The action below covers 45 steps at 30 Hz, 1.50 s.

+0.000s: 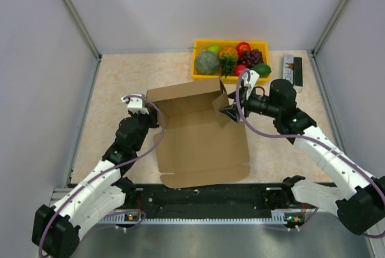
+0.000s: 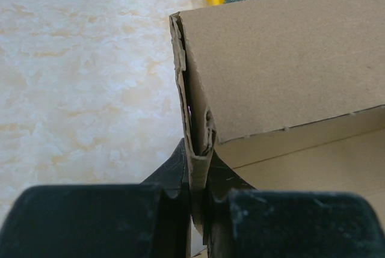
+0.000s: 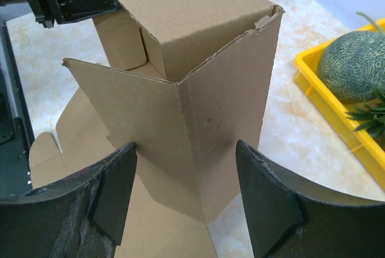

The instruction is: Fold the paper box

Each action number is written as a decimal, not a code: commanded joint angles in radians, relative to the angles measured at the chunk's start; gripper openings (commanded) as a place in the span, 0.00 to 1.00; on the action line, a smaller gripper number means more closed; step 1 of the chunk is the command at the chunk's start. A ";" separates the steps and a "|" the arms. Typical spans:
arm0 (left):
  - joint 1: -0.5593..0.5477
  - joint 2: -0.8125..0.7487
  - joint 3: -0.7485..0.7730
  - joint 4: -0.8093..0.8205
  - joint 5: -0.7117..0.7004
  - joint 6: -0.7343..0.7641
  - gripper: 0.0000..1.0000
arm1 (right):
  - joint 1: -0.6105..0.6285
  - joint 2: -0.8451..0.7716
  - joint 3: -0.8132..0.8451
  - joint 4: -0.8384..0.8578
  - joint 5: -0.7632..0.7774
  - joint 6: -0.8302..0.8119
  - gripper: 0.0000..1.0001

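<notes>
At table centre: paper box, half erected, set between both arms.
Hold: left claw clenched on the box's doubled left wall edge; right claw released, its fingers straddling the upright corner flap. The flap lies dead ahead, so the right arm looks nearer for the next tuck.

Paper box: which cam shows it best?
Top external: the whole paper box, raised back wall and flat front panel. Left wrist shows only the wall edge pinched by the left gripper; right wrist only a corner between the right gripper's open fingers.
</notes>
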 commanded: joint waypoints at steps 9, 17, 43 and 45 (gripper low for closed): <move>-0.012 -0.012 0.030 -0.051 0.062 -0.001 0.00 | 0.102 0.029 -0.015 0.139 0.168 -0.053 0.57; -0.012 -0.020 0.036 -0.059 0.064 0.007 0.00 | 0.204 0.050 -0.039 0.196 0.417 -0.071 0.51; -0.012 -0.003 0.073 -0.060 0.090 -0.010 0.00 | 0.484 0.208 -0.065 0.472 1.231 -0.026 0.00; -0.012 -0.012 0.076 -0.072 0.089 -0.007 0.00 | 0.477 0.210 -0.042 0.431 1.209 -0.020 0.02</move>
